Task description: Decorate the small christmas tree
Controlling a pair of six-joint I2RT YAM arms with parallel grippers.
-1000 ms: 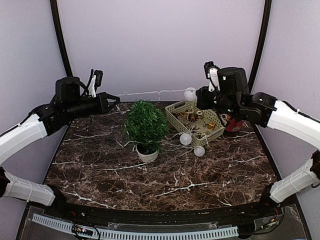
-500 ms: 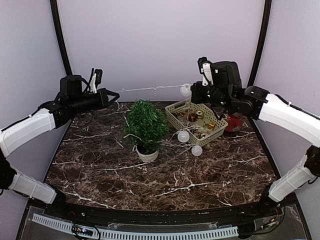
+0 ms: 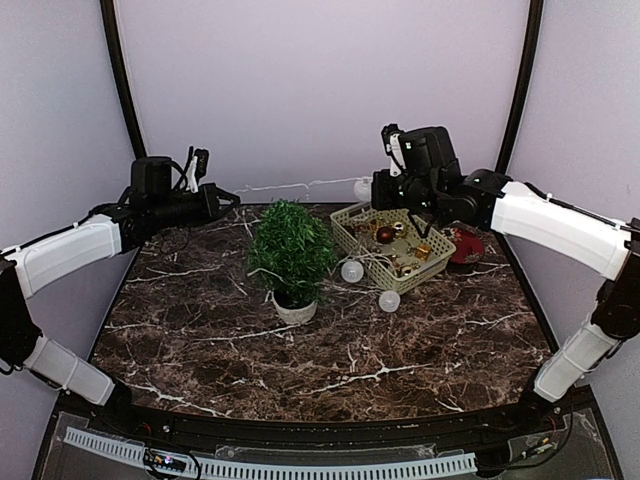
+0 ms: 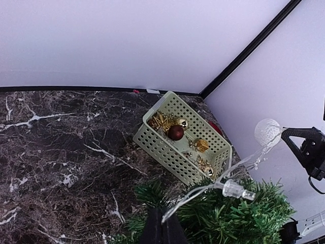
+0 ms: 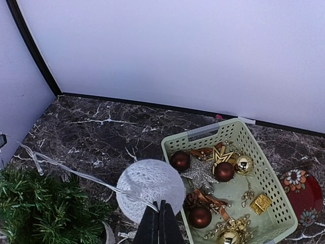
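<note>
The small christmas tree (image 3: pixel 290 250) stands in its white pot (image 3: pixel 295 311) left of centre; it also shows as the tree (image 4: pixel 231 216) and the tree (image 5: pixel 40 211). A clear light string (image 3: pixel 300 184) with white woven balls is stretched behind the tree between both grippers. My left gripper (image 3: pixel 228 197) (image 4: pixel 163 223) is shut on the wire's end. My right gripper (image 3: pixel 375 190) (image 5: pixel 161 213) is shut on the wire beside one white ball (image 5: pixel 151 190) (image 4: pixel 267 133). Two more balls (image 3: pixel 351 270) (image 3: pixel 389 300) lie on the table by the basket.
A pale green basket (image 3: pixel 349 235) (image 5: pixel 284 213) (image 4: pixel 165 152) right of the tree holds dark red and gold baubles, stars and small gold boxes. A red patterned dish (image 3: pixel 466 250) (image 5: pixel 302 195) sits right of the basket. The dark marble table (image 3: pixel 300 370) ends at the back wall.
My right gripper has moved left and a little lower with the wire. The two loose balls were dragged left toward the tree. My left arm shifted slightly right.
</note>
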